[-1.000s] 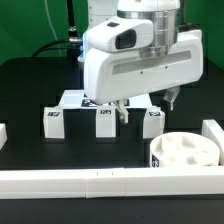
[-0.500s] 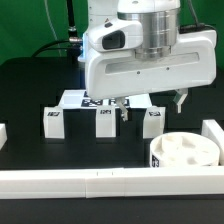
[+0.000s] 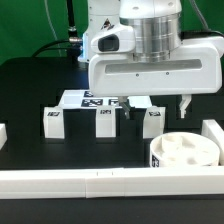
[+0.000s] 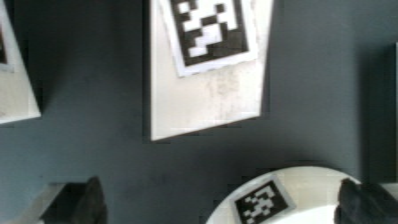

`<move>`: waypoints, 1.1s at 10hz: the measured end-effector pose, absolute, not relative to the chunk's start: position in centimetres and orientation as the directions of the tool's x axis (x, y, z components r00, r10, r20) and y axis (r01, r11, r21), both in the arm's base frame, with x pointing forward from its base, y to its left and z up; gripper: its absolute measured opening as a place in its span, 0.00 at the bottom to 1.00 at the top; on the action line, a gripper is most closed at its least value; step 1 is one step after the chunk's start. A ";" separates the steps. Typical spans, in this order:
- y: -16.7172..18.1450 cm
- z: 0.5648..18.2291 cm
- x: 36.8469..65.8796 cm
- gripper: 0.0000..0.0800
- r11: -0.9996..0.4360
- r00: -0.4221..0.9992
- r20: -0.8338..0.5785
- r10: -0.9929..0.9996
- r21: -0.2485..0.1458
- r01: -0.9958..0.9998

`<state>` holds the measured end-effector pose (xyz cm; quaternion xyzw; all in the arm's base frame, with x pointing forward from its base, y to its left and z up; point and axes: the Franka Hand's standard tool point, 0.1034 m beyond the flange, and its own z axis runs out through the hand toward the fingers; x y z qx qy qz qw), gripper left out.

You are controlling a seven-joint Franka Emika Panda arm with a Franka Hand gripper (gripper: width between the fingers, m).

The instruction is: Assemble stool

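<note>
Three short white tagged legs stand in a row on the black table: left [image 3: 55,121], middle [image 3: 104,122] and right [image 3: 153,122]. The round white seat disc [image 3: 185,152], sockets up, lies in front of them at the exterior view's right. My gripper [image 3: 157,111] hangs open and empty above the right leg and the disc's far edge. In the wrist view the gripper [image 4: 217,205] is open, with one leg [image 4: 210,75] lying beyond the fingers. A second leg [image 4: 15,60] shows at the edge. The disc's tagged rim [image 4: 294,200] sits between the fingertips.
The marker board [image 3: 85,100] lies behind the legs. A long white rail [image 3: 110,180] runs along the front. Short rail pieces stand at the exterior view's right [image 3: 213,130] and left [image 3: 3,133]. Cables and a stand are at the back.
The gripper has moved only slightly toward the exterior view's right, still over the right leg and seat disc. It stays open. The parts have not moved.
</note>
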<state>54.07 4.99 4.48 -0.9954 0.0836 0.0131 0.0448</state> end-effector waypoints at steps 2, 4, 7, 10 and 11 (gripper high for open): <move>5.0 4.5 53.9 0.81 -0.982 0.985 -0.051 -0.164 -0.085 -0.168; 4.7 4.1 52.6 0.81 -0.979 0.966 -0.194 -0.170 -0.075 -0.187; 4.9 3.5 52.1 0.81 -0.980 0.912 -0.383 -0.147 -0.065 -0.186; 5.0 3.4 51.7 0.81 -0.983 0.830 -0.546 -0.114 -0.059 -0.174; 5.1 3.3 51.4 0.81 -0.984 0.787 -0.608 -0.102 -0.056 -0.170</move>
